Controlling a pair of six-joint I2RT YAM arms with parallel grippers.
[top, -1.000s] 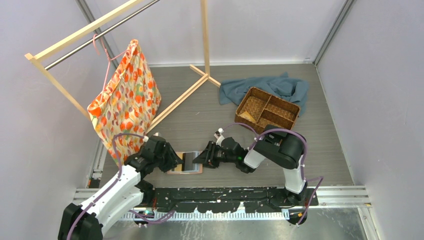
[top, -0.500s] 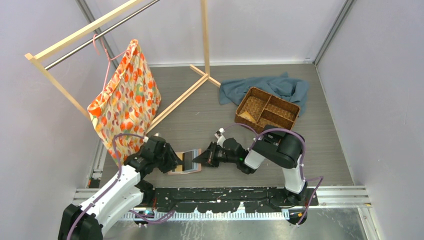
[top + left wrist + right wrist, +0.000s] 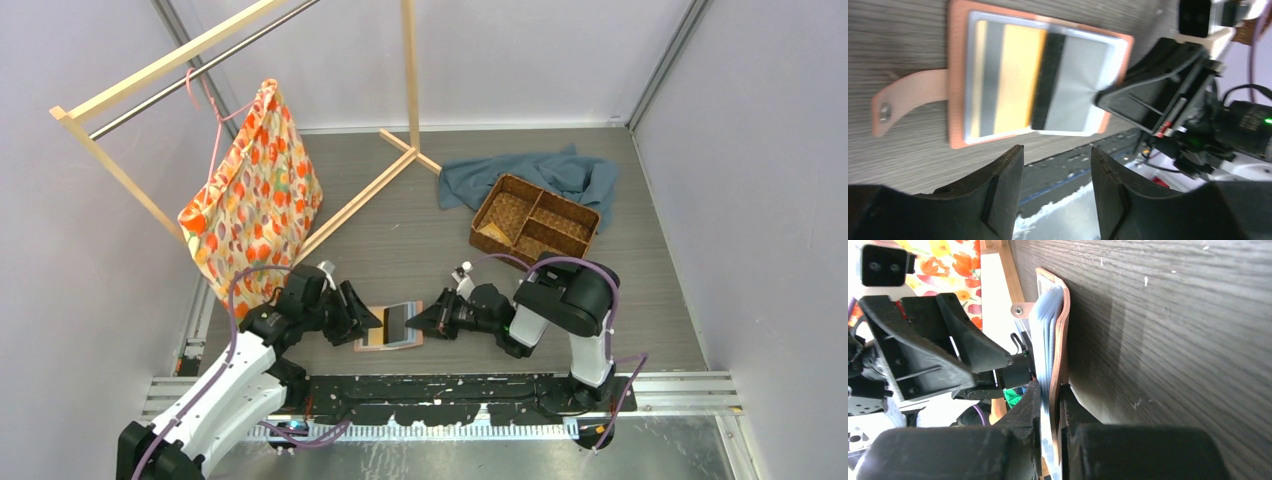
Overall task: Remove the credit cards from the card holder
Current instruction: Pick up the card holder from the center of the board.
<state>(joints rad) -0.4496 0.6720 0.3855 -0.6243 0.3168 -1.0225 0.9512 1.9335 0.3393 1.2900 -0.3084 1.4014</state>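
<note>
Compared with a second ago, the left gripper (image 3: 368, 318), held low, is now opened wide and drawn clear of the card holder (image 3: 368, 341). The holder, with the credit cards (image 3: 397, 322) inside, is shifted rightward on the table (image 3: 400, 240). The right gripper (image 3: 425, 322), stretched low, is clamped on its right edge.

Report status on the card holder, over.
Left gripper open, off the card holder. Right gripper shut on its edge. Credit cards in their slots, none out. Nothing in the way.
</note>
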